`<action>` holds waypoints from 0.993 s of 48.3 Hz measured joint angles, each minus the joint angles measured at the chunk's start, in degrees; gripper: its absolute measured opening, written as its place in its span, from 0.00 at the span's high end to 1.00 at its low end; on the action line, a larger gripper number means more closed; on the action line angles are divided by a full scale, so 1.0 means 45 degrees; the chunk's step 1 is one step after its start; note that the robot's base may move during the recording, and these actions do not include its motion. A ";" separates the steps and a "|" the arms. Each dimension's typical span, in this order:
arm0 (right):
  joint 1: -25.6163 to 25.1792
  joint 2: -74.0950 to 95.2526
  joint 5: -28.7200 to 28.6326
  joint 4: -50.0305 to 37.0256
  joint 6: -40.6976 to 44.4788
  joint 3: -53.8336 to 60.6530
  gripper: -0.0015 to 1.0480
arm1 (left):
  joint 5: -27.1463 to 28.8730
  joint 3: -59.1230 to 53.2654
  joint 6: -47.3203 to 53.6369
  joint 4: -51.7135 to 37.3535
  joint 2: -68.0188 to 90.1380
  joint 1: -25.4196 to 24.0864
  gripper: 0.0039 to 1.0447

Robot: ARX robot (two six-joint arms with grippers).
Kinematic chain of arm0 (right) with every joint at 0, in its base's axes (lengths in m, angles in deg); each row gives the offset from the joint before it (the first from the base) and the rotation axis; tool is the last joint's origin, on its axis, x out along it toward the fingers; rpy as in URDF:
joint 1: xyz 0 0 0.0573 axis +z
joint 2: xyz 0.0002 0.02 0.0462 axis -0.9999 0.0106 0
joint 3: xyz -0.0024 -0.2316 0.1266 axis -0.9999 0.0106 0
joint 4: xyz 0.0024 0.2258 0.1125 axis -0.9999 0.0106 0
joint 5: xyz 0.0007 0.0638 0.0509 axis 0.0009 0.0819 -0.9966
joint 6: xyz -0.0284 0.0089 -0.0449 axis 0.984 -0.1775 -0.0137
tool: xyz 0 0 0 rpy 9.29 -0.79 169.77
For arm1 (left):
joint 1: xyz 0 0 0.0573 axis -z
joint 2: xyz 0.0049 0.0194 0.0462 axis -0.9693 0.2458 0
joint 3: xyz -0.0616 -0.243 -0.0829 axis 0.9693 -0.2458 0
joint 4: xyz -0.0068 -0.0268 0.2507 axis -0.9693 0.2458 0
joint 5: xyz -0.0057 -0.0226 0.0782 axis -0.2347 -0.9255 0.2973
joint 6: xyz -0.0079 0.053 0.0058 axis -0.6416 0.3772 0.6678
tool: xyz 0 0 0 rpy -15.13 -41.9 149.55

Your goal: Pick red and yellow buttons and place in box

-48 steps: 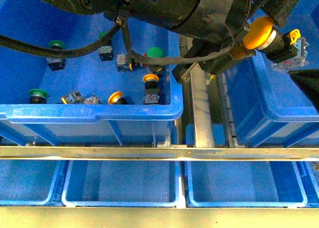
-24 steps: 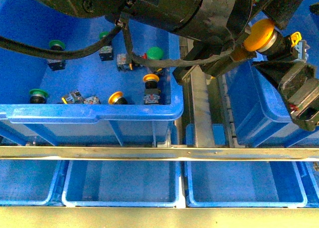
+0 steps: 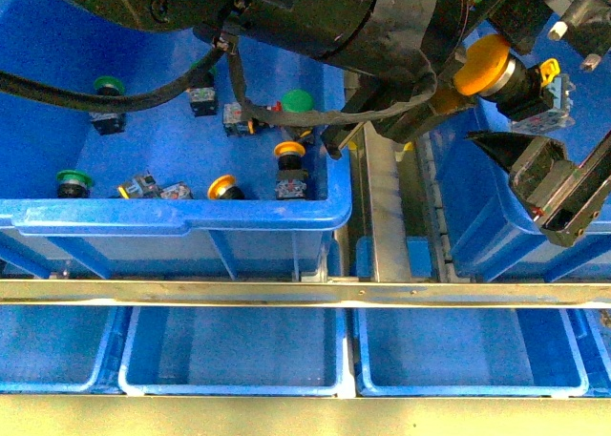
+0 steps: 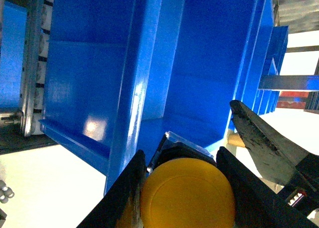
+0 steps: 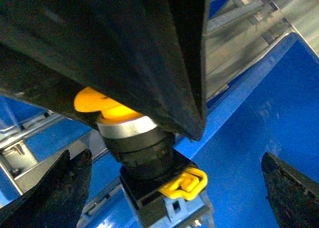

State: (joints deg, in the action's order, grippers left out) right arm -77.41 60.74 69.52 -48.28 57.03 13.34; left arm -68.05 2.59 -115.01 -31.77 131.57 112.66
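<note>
Left claw [image 4: 182, 189] clamps yellow button [image 3: 482, 62], upper right; right claw [image 3: 523, 180] gapes wide; button still held above box [image 3: 489, 212].

I see the yellow-orange button [image 3: 482, 62] with a silver collar, black body and yellow clip. The box [image 3: 477, 202] is plain glossy blue. The other crate [image 3: 172, 217] is the same blue, its switches [image 3: 297, 100] green- or yellow-capped. My left hand [image 4: 180, 157] is black.

Black arm housings [image 3: 315, 16], black cable [image 3: 105, 97] looped.
</note>
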 joint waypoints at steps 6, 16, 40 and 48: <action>-0.0214 0.0068 -0.0214 0.0092 0.0049 -0.0087 0.12 | 0.0010 0.0000 0.0010 0.0049 0.0000 -0.0034 0.68; -0.0408 0.0068 -0.0573 0.0393 0.0058 -0.0112 0.37 | 0.0034 0.0000 0.0039 0.0092 0.0000 -0.0010 0.68; -0.0563 0.0049 -0.0981 0.0525 0.0053 -0.0112 0.66 | 0.0160 0.0262 0.0457 0.0214 0.0063 0.0029 0.68; -0.0593 0.0049 -0.0996 0.0525 0.0000 -0.0117 0.67 | 0.0583 0.0350 0.0719 0.0466 0.0063 0.0044 0.50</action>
State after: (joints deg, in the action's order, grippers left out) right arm -80.07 60.96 65.04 -45.91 57.03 12.81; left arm -65.43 4.16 -111.77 -29.67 131.85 112.85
